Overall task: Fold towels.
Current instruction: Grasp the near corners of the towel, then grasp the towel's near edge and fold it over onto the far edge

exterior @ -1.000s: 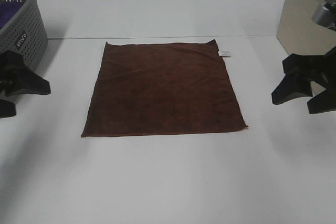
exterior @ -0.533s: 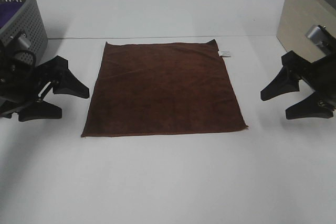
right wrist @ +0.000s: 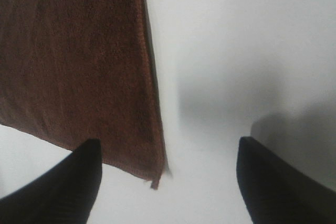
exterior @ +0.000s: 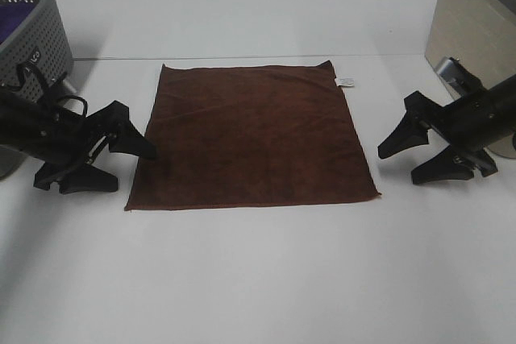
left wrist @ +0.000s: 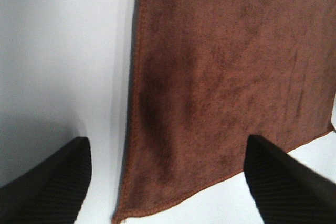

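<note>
A dark brown square towel [exterior: 254, 136] lies flat on the white table [exterior: 258, 279], with a small white tag [exterior: 344, 81] at its far right corner. My left gripper [exterior: 125, 167] is open and empty, low at the towel's near left corner; one finger reaches over the towel's left edge. In the left wrist view the towel [left wrist: 226, 77] fills the space between the open fingers [left wrist: 47, 192]. My right gripper [exterior: 407, 159] is open and empty just right of the towel's near right corner. The right wrist view shows that corner [right wrist: 79, 66] between the fingertips [right wrist: 58, 187].
A grey perforated laundry basket [exterior: 32, 38] with purple cloth inside stands at the far left. A beige box [exterior: 472, 26] stands at the far right. The table's back edge runs just behind the towel.
Both grippers have moved inward and down toward the towel's near corners. The left one now reaches the towel's left edge. The towel has not moved.
</note>
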Tool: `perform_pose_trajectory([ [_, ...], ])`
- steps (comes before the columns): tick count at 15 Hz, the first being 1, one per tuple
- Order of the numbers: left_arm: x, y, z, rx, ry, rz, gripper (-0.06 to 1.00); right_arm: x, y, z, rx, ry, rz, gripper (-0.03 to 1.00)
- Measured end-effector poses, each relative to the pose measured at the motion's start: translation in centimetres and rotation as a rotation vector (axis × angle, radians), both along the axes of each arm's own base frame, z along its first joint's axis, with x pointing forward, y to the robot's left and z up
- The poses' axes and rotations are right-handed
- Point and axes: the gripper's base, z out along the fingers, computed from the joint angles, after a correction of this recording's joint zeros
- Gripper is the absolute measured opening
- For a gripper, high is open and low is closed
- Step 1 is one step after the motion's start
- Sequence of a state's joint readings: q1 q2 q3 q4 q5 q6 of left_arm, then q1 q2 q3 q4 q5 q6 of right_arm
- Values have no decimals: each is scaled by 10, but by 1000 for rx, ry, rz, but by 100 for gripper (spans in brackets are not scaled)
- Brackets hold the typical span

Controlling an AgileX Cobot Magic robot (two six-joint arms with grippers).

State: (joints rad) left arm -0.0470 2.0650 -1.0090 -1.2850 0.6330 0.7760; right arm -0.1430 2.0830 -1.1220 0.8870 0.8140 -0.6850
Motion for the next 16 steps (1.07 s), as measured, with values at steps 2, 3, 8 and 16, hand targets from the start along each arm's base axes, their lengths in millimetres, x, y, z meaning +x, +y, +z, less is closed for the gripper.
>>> perform_pose_trajectory([
  [2, 4, -18, -3, -10, -7, -38, 76, 6, 20, -5, 5, 13, 54, 69],
  [3, 7, -28, -4, -19, -12, -58, 76, 8, 31, -7, 12, 23, 74, 68],
  [8, 10, -45, -11, -10, -12, -99, 48, 4, 73, -18, 16, 49, 183, 37],
  [16, -11, -42, 5, 52, 44, -177, 1, -6, 67, 0, -66, 150, 187, 0],
])
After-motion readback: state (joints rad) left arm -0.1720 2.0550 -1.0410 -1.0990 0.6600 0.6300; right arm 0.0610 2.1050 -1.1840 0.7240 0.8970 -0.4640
